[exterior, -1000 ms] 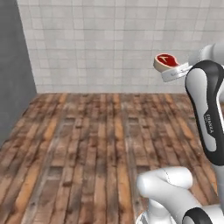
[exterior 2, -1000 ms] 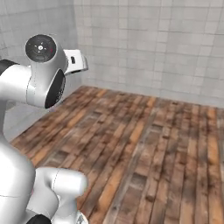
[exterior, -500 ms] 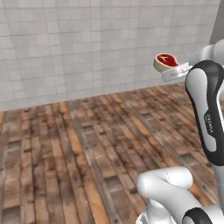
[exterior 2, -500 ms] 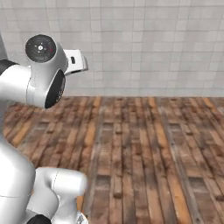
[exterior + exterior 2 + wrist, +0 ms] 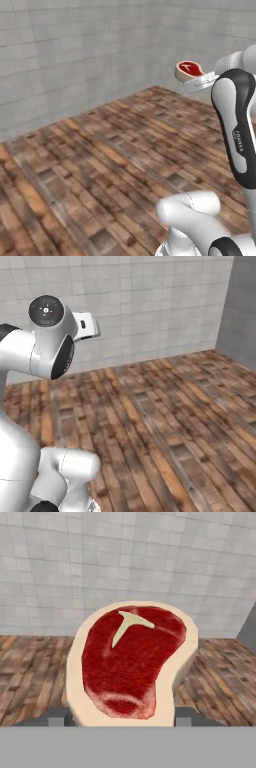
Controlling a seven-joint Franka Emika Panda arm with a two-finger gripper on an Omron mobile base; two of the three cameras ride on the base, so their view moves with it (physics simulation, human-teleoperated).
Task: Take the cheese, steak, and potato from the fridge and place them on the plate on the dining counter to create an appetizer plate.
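Steak is held clamped in the gripper, apparently in transit; plate delivery remains undone.

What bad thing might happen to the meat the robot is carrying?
The steak sticks far out past the gripper, pinched just at its lower edge, so it might slip and drop onto the wooden floor. It also rides high beside the tiled wall, so a wide swing might bump it.

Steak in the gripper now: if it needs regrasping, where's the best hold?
Across the narrow width of the steak, pads on the pale fat rim at opposite sides, coming in from the end nearest the gripper. It is a flat slab, so only its edges offer opposing faces.
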